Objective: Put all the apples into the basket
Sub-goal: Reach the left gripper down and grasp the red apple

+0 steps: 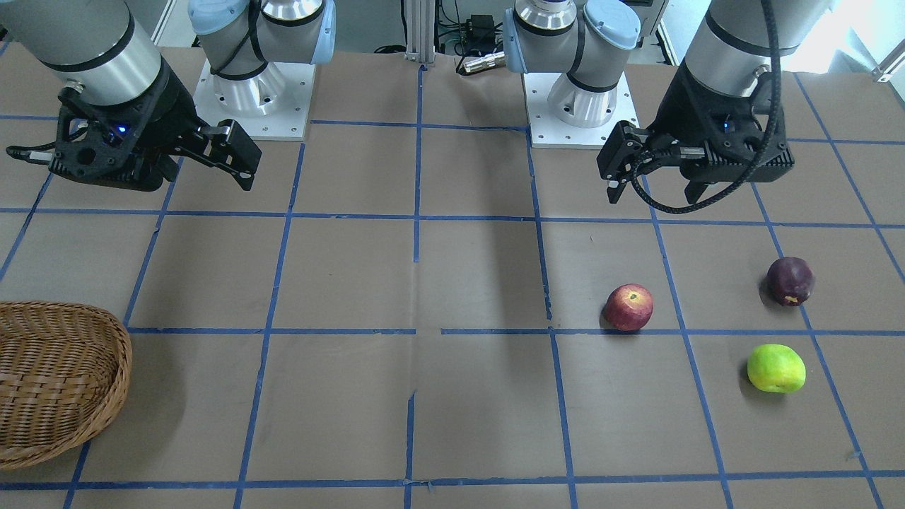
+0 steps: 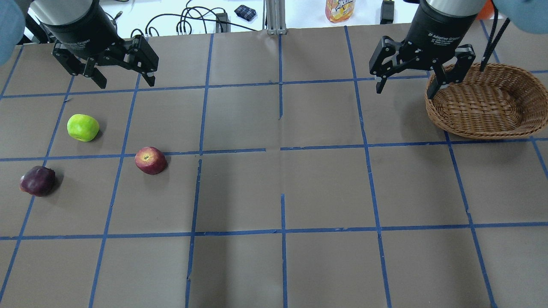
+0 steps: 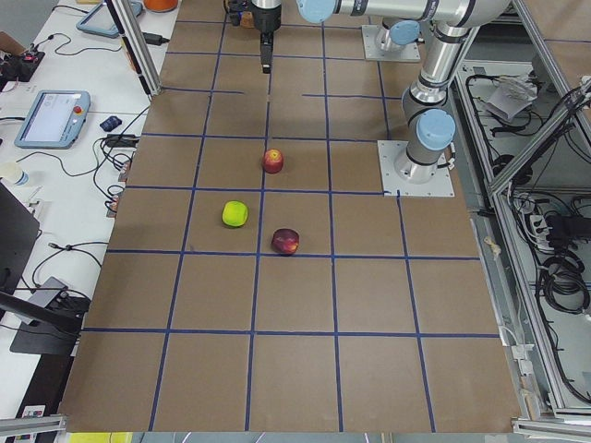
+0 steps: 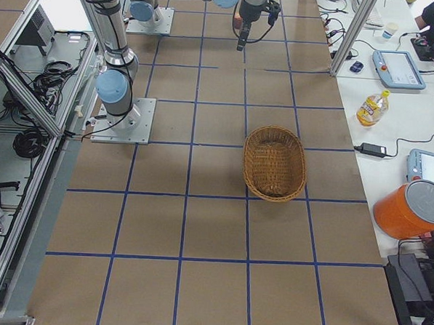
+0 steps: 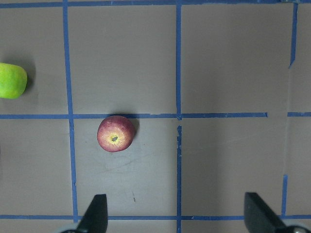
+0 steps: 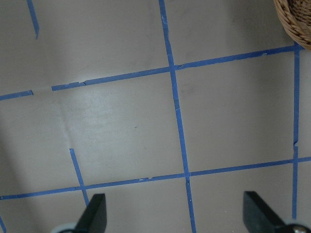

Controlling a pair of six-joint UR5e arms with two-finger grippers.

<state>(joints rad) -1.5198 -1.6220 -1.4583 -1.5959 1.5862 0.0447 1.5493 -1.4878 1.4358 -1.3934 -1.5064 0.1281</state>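
Observation:
Three apples lie on the table on my left side: a red one [image 2: 150, 160] [image 1: 628, 307], a dark maroon one [image 2: 37, 181] [image 1: 790, 281] and a yellow-green one [image 2: 82, 127] [image 1: 775, 368]. The empty wicker basket [image 2: 471, 128] [image 1: 56, 382] stands at the far right. My left gripper [image 2: 124, 80] [image 1: 654, 194] is open and empty, raised above the table. Its wrist view shows the red apple [image 5: 115, 134] and the edge of the green apple [image 5: 10, 81]. My right gripper [image 2: 406, 90] [image 1: 205, 173] is open and empty, raised beside the basket's left rim [image 6: 296, 19].
The table is brown with a grid of blue tape. The two arm bases [image 1: 254, 99] [image 1: 580, 106] stand at the robot's edge. A juice bottle [image 2: 340, 8], cables and tablets lie on the white bench beyond the far edge.

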